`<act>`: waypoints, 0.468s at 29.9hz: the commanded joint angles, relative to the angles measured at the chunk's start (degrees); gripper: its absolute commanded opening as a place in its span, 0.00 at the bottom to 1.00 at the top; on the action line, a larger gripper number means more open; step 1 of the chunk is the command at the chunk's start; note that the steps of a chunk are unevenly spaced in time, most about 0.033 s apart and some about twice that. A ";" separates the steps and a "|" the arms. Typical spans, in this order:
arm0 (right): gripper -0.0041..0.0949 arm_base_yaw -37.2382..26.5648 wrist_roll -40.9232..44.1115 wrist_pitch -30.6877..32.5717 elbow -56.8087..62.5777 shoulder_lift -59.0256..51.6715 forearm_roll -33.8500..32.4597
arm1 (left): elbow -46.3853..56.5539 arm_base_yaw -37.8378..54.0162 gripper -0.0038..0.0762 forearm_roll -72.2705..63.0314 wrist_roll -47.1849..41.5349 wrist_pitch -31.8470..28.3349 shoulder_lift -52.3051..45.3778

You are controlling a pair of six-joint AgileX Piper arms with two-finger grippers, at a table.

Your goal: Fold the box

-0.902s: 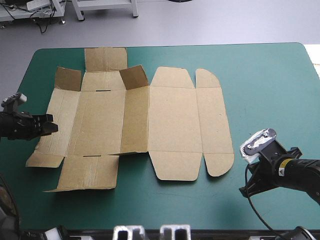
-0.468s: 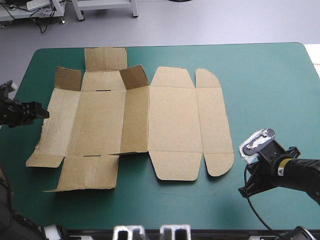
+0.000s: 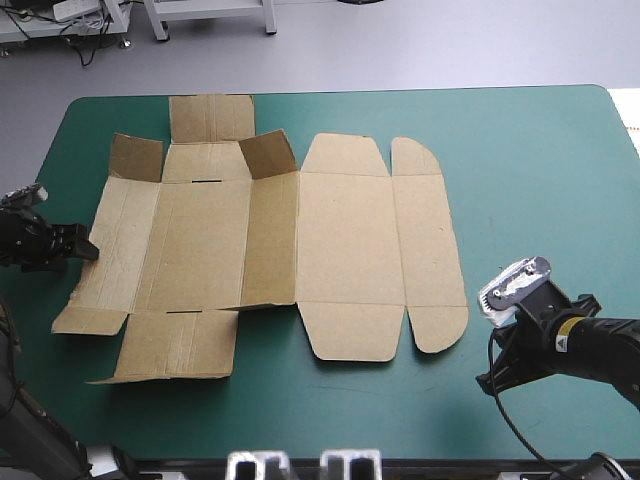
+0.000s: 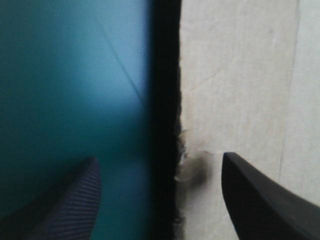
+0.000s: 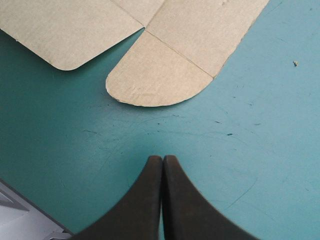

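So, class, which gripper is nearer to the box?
Left. The left gripper is open, astride the left edge of the box. The right gripper is shut over the bare teal-green cover, clearly apart from the box's rounded near-right flap.

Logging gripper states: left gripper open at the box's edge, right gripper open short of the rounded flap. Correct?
No: the right gripper is shut, as the right wrist view shows, short of the rounded flap. The left gripper is open at the edge of the box.

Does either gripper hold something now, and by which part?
Nothing is held. The left gripper stands open astride the left edge of the brown cardboard box; the right gripper is shut on nothing above the teal-green table cover.
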 commanded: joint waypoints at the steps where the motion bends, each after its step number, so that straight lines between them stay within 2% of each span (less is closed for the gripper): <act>1: 0.02 -0.25 0.50 -2.56 -1.97 -0.25 -0.03 | -1.34 0.14 0.67 -0.43 -1.40 5.14 -2.19; 6: 0.02 -0.25 0.50 -3.88 -1.97 -0.14 -0.29 | 1.51 0.14 0.67 -3.28 -1.68 5.29 -2.20; 10: 0.02 -0.25 0.50 -4.72 -1.97 -0.14 -0.29 | 8.91 -0.32 0.67 -4.93 -1.84 5.29 -2.72; 14: 0.02 -0.25 0.37 -4.96 -1.97 -0.14 -0.46 | 15.84 -1.03 0.67 -8.66 2.44 5.29 -3.12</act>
